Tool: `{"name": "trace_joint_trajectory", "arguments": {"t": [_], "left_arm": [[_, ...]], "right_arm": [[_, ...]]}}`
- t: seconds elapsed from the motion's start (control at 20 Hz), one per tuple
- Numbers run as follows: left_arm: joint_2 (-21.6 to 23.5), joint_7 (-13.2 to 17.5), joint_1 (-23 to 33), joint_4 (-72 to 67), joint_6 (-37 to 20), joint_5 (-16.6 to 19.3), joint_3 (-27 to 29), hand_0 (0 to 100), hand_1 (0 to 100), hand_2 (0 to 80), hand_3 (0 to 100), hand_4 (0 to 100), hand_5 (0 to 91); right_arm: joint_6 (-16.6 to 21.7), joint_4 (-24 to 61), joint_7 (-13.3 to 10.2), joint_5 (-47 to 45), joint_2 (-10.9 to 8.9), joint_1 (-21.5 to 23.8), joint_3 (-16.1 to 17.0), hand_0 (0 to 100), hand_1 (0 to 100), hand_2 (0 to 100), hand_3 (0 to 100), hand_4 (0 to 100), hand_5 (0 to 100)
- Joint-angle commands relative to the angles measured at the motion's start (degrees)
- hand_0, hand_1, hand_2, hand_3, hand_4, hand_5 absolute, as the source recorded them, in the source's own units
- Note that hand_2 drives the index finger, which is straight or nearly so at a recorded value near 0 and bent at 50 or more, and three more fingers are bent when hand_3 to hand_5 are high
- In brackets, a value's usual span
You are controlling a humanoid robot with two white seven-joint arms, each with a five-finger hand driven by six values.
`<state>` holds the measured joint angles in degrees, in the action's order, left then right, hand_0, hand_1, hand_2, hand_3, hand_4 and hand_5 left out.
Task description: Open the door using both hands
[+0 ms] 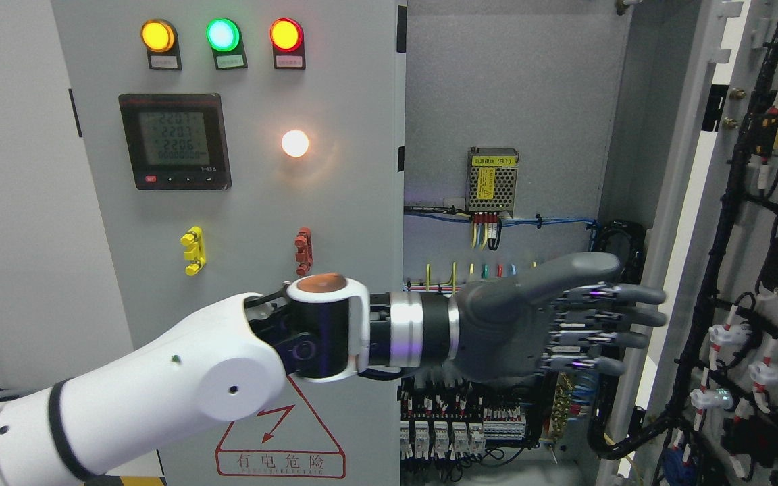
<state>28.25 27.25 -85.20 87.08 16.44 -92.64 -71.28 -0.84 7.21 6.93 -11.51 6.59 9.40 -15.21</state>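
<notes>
My left arm comes in from the lower left and reaches across to the right. Its grey hand is stretched out flat, thumb on top, fingers straight and holding nothing. The fingertips point at the edge of the right door, which stands swung open and shows its inner side with black cable looms. The hand hangs in front of the open cabinet interior. The left door panel is closed. My right arm does not show.
The closed panel carries yellow, green and red lamps, a digital meter, a lit white lamp and two small handles. Inside the cabinet are a power supply, wiring and breakers.
</notes>
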Motion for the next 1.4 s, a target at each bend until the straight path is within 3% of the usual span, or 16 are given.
{"name": "trace_joint_trajectory", "arguments": {"t": [0.0, 0.1, 0.25, 0.35, 0.5, 0.6, 0.7, 0.85, 0.95, 1.05, 1.15, 1.35], "left_arm": [[32.10, 9.37, 15.29, 8.02, -0.53, 7.29, 8.15, 12, 39, 0.0, 0, 0, 0.0], [36.50, 12.98, 22.06, 7.67, -0.62, 7.47, 13.24, 12, 39, 0.0, 0, 0, 0.0], [42.13, 13.53, 31.38, 5.75, -1.23, 8.26, 19.92, 12, 39, 0.0, 0, 0, 0.0], [43.37, 13.53, 39.37, 3.81, -1.85, 10.71, 25.63, 12, 39, 0.0, 0, 0, 0.0], [42.33, 13.44, 55.53, 0.91, -3.60, 19.57, 38.27, 12, 39, 0.0, 0, 0, 0.0], [39.35, 13.44, 67.65, -0.41, -5.09, 25.29, 47.67, 12, 39, 0.0, 0, 0, 0.0], [35.14, 13.44, 82.05, -0.68, -8.25, 33.27, 58.65, 12, 39, 0.0, 0, 0, 0.0], [25.65, 13.35, 105.69, 0.28, -17.63, 47.07, 74.48, 12, 39, 0.0, 0, 0, 0.0], [21.86, 12.92, 118.02, 0.37, -27.20, 52.36, 78.38, 12, 39, 0.0, 0, 0, 0.0], [18.78, 9.42, 127.17, -0.59, -37.22, 55.18, 78.66, 12, 39, 0.0, 0, 0, 0.0], [15.18, 2.23, 134.30, -2.51, -43.05, 58.61, 78.48, 12, 39, 0.0, 0, 0, 0.0], [5.07, -9.83, 135.65, -14.52, -43.95, 65.99, 71.74, 12, 39, 0.0, 0, 0, 0.0]], "right_arm": [[-0.03, -0.01, 0.02, -0.01, 0.00, 0.00, 0.00, 12, 39, 0, 0, 0, 0], [0.05, -0.01, 0.10, -0.01, 0.00, 0.00, 0.00, 12, 39, 0, 0, 0, 0], [0.05, -0.01, 0.02, -0.01, 0.00, 0.00, 0.00, 12, 39, 0, 0, 0, 0], [-0.03, -0.01, 0.02, -0.01, 0.00, 0.00, 0.00, 12, 39, 0, 0, 0, 0], [-0.03, -0.01, 0.02, -0.01, 0.00, 0.00, 0.00, 12, 39, 0, 0, 0, 0], [-0.03, -0.01, 0.02, -0.01, 0.00, 0.00, 0.00, 12, 39, 0, 0, 0, 0], [0.05, -0.01, 0.02, -0.01, -0.09, 0.00, 0.00, 12, 39, 0, 0, 0, 0], [0.05, -0.01, 0.02, -0.01, 0.00, 0.00, 0.00, 12, 39, 0, 0, 0, 0], [0.05, -0.01, 0.02, -0.01, 0.00, 0.00, 0.00, 12, 39, 0, 0, 0, 0], [0.05, -0.01, 0.02, -0.01, 0.00, 0.00, 0.00, 12, 39, 0, 0, 0, 0], [0.05, -0.01, 0.02, -0.01, 0.00, 0.00, 0.00, 12, 39, 0, 0, 0, 0], [-0.03, -0.01, 0.02, -0.01, 0.00, 0.00, 0.00, 12, 39, 0, 0, 0, 0]]}}
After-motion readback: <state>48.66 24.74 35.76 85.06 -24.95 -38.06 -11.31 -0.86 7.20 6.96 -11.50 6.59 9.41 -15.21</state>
